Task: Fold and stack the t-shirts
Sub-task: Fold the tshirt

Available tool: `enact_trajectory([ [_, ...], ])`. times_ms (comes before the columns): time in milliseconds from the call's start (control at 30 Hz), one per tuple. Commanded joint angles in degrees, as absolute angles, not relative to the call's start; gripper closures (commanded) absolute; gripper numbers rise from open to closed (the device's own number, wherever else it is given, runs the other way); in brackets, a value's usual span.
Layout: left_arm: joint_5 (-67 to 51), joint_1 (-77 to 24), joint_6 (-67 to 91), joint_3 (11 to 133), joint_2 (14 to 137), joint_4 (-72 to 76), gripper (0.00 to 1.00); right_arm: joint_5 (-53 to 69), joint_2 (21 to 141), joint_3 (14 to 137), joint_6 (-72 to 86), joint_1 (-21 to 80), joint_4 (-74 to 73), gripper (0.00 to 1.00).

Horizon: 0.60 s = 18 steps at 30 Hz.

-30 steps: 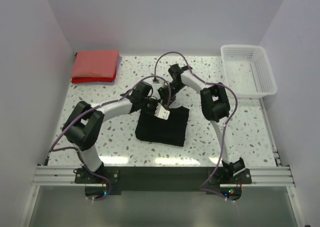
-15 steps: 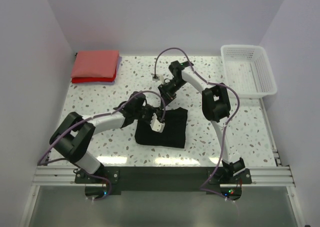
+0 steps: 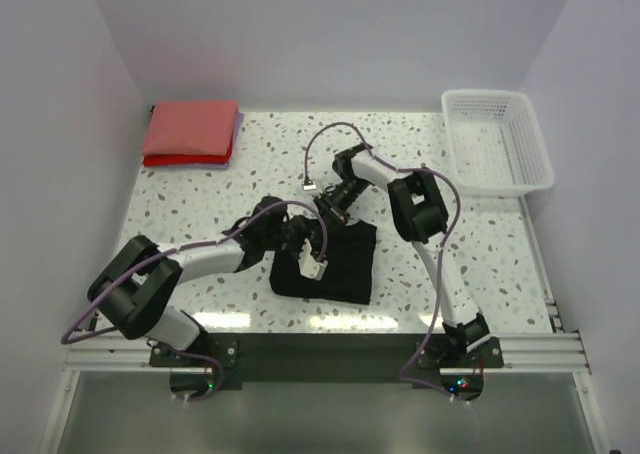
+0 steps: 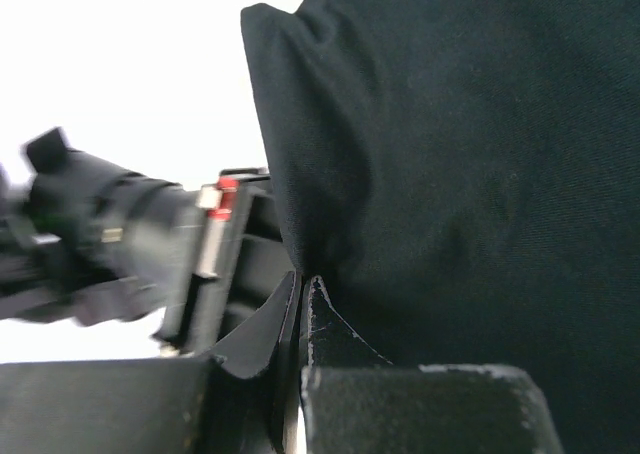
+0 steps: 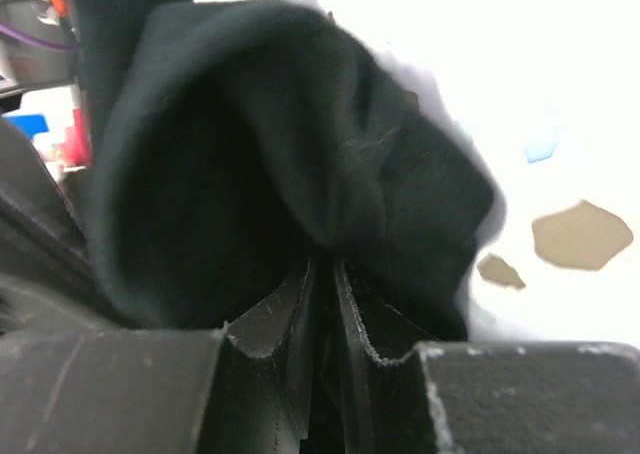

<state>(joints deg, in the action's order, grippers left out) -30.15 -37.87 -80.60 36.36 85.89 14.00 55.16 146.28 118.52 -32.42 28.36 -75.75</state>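
At the far edge of the black t-shirt point(image 3: 345, 274), the right gripper point(image 3: 335, 206) is nearly closed, its fingers point(image 5: 290, 309) pinching a bulge of the cloth. A second ago it was farther back, already closed on the cloth. The left gripper point(image 3: 312, 264) is clamped tight on a ridge of the same shirt and has drawn toward the shirt's near side, over its left half. The shirt lies mid-table, its near edge now slightly closer to the arm bases. Bare speckled table point(image 3: 200, 204) lies open left of the shirt and in a strip along its near edge. The coral-red t-shirts point(image 3: 190, 129) sit stacked well apart, far-left of it; the white basket point(image 3: 485, 96) stands far-right.
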Motion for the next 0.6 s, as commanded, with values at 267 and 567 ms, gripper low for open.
enact_trajectory([
  [267,-26.7,-38.5,-80.9,36.4,85.3,29.3,1.00,56.7,150.6,118.0,-35.9,29.1,-80.0,0.83],
  [567,-24.9,-38.5,-80.0,39.6,89.4,32.4,1.00,57.2,151.4,119.3,-38.1,29.3,-82.0,0.83],
])
